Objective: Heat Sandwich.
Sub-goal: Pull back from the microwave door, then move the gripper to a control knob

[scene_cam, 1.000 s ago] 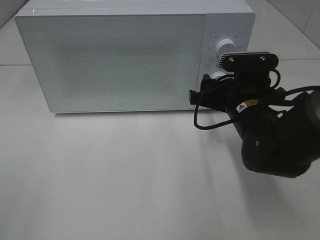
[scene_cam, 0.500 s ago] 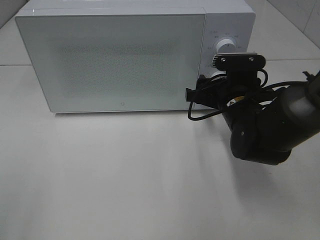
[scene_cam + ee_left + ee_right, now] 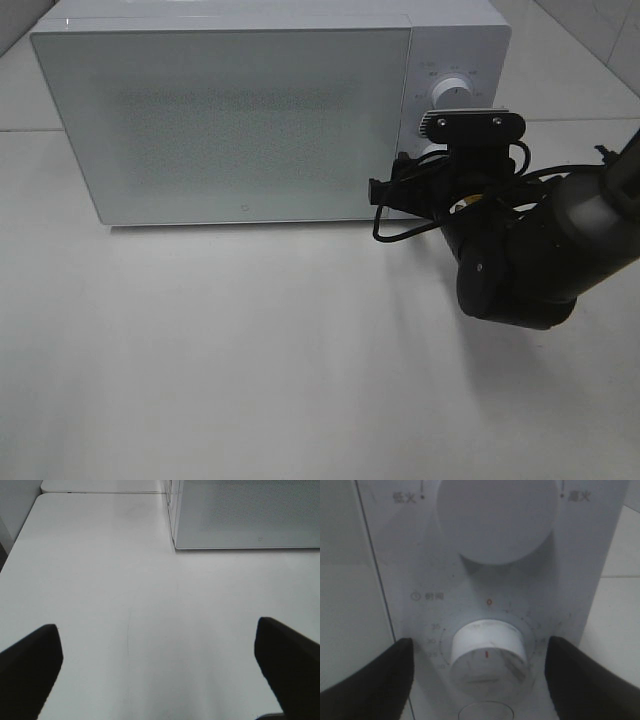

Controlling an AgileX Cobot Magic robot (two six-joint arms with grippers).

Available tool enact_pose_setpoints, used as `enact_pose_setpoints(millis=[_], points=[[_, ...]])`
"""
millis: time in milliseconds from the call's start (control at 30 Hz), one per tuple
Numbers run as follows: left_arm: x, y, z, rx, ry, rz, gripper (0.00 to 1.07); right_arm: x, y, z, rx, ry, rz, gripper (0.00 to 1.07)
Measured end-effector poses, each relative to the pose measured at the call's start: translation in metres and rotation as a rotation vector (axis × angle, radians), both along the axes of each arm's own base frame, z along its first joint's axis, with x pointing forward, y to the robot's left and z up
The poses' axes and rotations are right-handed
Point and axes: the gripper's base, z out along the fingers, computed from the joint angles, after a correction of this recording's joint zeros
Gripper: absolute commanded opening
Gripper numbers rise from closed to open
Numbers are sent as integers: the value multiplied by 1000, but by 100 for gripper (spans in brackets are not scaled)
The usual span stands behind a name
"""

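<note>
The sandwich cannot be seen. The microwave (image 3: 230, 120), door shut, is set at twelve o'clock on the white table (image 3: 250, 360). The right tool (image 3: 477, 645), reached in from four o'clock, is spread astride the timer knob (image 3: 487, 655), clear of it. The left tool (image 3: 156, 626) is held wide open and empty.

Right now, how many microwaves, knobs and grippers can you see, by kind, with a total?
White box-shaped microwave oven: 1
Round white knobs: 2, upper knob, lower knob
Black grippers: 2, left gripper, right gripper
Total: 5
</note>
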Motion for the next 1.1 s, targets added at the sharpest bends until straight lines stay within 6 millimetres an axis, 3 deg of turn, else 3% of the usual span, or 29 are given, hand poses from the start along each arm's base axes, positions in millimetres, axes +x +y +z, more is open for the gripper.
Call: enact_pose_setpoints(millis=[33,100,167,200,233,333,833,1100], points=[[0,0,0,0,0,0,101,0,0,0,0,0,0,65],[0,0,0,0,0,0,101,0,-1,0,2,-1,-6,52],[0,0,0,0,0,0,101,0,-1,0,4,-3,-14,42],[0,0,0,0,0,0,101,0,-1,0,4,-3,-14,42],[0,0,0,0,0,0,101,0,-1,1,4,-7,-16,32],[0,0,0,0,0,0,101,0,-1,1,3,-8,-16,20],[0,0,0,0,0,0,101,0,-2,1,7,-11,-19,22],[0,0,0,0,0,0,101,0,-1,1,113,-17,-35,22]])
